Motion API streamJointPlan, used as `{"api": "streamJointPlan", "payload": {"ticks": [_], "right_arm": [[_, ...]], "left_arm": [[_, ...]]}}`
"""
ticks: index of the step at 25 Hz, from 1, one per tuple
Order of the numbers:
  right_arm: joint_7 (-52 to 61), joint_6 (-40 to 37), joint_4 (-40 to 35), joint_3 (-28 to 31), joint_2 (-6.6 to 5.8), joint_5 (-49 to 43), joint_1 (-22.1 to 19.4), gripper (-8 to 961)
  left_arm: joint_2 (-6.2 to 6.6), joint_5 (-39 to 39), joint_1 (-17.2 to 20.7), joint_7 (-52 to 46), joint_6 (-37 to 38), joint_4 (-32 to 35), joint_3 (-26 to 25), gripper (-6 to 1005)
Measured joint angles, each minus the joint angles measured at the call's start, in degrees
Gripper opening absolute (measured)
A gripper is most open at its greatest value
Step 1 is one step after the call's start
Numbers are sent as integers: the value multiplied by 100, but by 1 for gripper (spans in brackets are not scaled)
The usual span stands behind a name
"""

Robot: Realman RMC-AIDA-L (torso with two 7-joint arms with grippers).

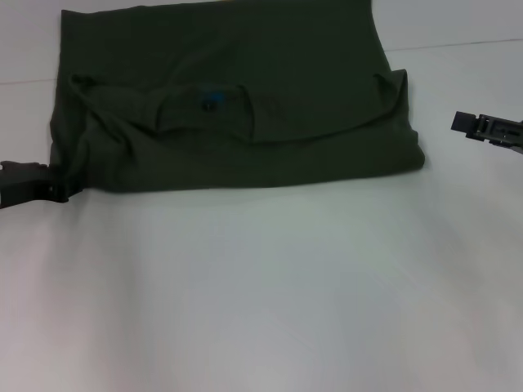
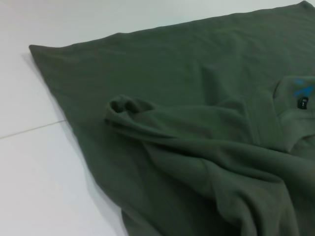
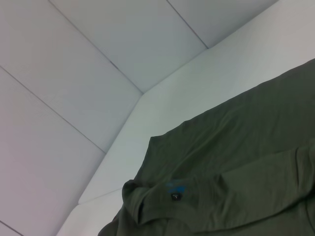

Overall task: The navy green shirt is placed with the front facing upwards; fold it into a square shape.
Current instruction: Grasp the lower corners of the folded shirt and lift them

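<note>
The left claw is a blocky black plastic piece; the right claw is black too, angular with ridged edges.

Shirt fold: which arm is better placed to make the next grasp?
Probably the left. The left gripper sits at the shirt's near left corner, while the right gripper hangs clear of the cloth's right edge.

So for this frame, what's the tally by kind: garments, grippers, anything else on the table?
Shirts: 1, the navy green shirt, partly folded on the white table
Grippers: 2, the left gripper at the shirt's near-left corner and the right gripper apart from the shirt, off its right side
Other loose items: 0
Total: 3
</note>
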Motion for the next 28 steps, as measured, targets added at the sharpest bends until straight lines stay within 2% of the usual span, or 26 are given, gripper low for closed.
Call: {"api": "streamJointPlan", "payload": {"ticks": [3,8,19,24,28], "right_arm": [[0,-1,0,7,0,0,-2,767],[-6,23,0,8,0,-1,-27,765],[-51,110,0,-8,0,-28,-35,765],[-128,483,14,-145,95,-150,5,765],[-143,754,18,-303,196,-602,162,764]], "left_arm": [[0,0,-18,44,-1,-52,82,449],[-8,0,-30,74,22,-64,166,201],[-15,-36,-63,91,55,-39,172,45],[-16,-37,-45,85,145,-19,149,45],[-16,-32,-18,47,227,32,130,46]]}}
